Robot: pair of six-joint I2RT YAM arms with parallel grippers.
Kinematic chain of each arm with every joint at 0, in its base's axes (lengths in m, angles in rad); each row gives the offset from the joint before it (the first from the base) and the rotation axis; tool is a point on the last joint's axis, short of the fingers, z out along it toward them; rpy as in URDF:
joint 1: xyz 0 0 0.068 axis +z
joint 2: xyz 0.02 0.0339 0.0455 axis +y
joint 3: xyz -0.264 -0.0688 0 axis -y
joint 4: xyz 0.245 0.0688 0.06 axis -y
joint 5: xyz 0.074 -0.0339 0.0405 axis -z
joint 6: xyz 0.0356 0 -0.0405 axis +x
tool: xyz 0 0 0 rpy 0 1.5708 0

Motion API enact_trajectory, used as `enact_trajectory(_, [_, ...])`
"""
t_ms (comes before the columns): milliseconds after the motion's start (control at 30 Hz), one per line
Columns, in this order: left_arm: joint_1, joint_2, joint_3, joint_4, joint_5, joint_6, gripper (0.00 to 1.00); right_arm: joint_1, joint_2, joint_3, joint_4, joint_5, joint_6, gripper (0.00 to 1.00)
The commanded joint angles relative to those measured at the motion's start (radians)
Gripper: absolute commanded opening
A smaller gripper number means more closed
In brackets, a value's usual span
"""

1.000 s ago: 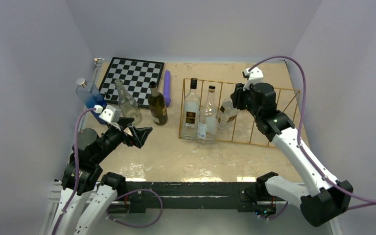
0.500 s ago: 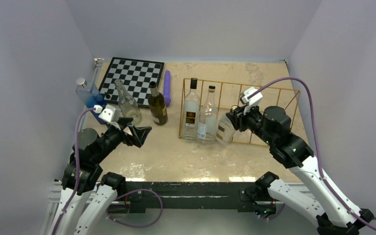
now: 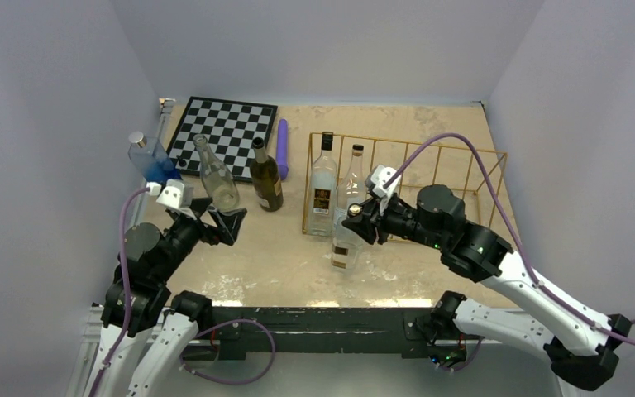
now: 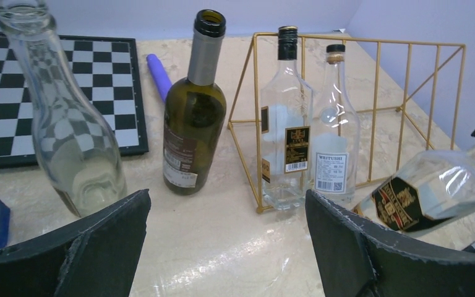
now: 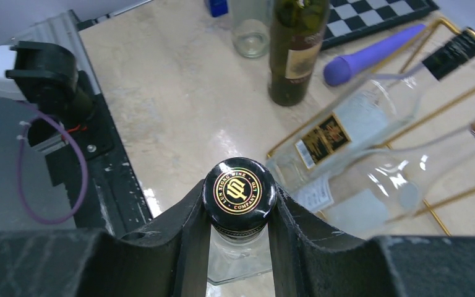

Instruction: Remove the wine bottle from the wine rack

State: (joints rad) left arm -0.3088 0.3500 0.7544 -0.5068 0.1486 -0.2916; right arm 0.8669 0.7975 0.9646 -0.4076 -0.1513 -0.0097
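The gold wire wine rack (image 3: 463, 150) stands at the right of the table and also shows in the left wrist view (image 4: 359, 42). Two clear bottles (image 3: 323, 186) (image 3: 351, 184) stand in its left end. My right gripper (image 3: 355, 217) is shut on the black-capped neck of a third clear wine bottle (image 3: 344, 246). It holds the bottle in front of the rack, outside the wire frame. The cap (image 5: 239, 192) sits between the right gripper's fingers. The left wrist view shows this bottle (image 4: 427, 195) tilted. My left gripper (image 3: 219, 223) is open and empty, left of the rack.
A chessboard (image 3: 225, 124) lies at the back left with a purple stick (image 3: 282, 147) beside it. A dark green bottle (image 3: 266, 178), a clear empty bottle (image 3: 217, 178) and a blue bottle (image 3: 150, 159) stand to the left of the rack.
My right gripper has carried the bottle out of the rack, toward the front and left. The left gripper has shifted slightly and stays open.
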Motion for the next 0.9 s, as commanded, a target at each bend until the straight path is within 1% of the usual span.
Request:
enact_trajectory(0, [-0.001,-0.026,0.008,-0.006,-0.098,0.012,0.98,0.070,0.060,0.097,0.283,-0.046,0.052,0.00])
enact_trajectory(200, [-0.001,-0.038,0.006,-0.006,-0.109,0.011,0.98,0.140,0.196,0.141,0.390,-0.036,0.061,0.00])
enact_trajectory(367, [-0.001,-0.035,0.007,-0.005,-0.099,0.014,0.96,0.191,0.320,0.182,0.459,-0.029,0.062,0.01])
enact_trajectory(533, [-0.001,-0.032,0.007,0.000,-0.081,0.015,0.96,0.214,0.386,0.172,0.518,0.003,0.042,0.07])
enact_trajectory(667, [-0.001,-0.032,0.005,0.002,-0.075,0.017,0.96,0.220,0.396,0.148,0.546,0.025,0.039,0.15])
enact_trajectory(800, [-0.001,-0.028,0.005,0.002,-0.068,0.017,0.96,0.219,0.412,0.141,0.547,0.045,0.027,0.19])
enact_trajectory(867, [-0.001,-0.026,0.006,0.004,-0.064,0.017,0.96,0.220,0.415,0.129,0.561,0.048,0.030,0.23])
